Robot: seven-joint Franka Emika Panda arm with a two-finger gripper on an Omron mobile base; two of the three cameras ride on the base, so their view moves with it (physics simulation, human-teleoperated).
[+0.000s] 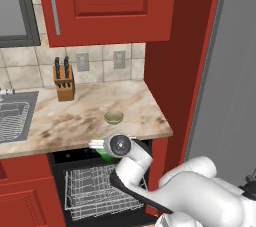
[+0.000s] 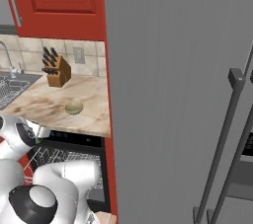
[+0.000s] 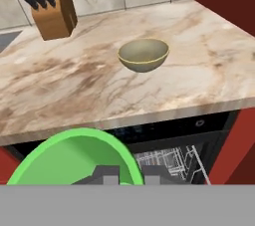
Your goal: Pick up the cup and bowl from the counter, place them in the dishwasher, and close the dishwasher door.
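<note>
The bright green cup (image 3: 74, 158) fills the lower left of the hand view, and my gripper (image 3: 127, 176) is shut on its rim. From the left base view the cup (image 1: 103, 150) hangs just in front of the counter (image 1: 75, 118) edge, above the open dishwasher (image 1: 95, 191) and its white wire rack. The olive-tan bowl (image 1: 114, 117) sits upright on the counter near its front edge, a short way beyond the cup. The bowl (image 3: 143, 55) lies straight ahead in the hand view and shows as the bowl (image 2: 74, 107) from the right. The dishwasher door is out of view.
A wooden knife block (image 1: 64, 82) stands at the back of the counter by the tiled wall. The steel sink (image 1: 12, 113) lies to the left. A tall red panel (image 1: 170, 46) bounds the counter on the right, with a grey fridge (image 2: 173, 94) beyond. Red cabinets hang overhead.
</note>
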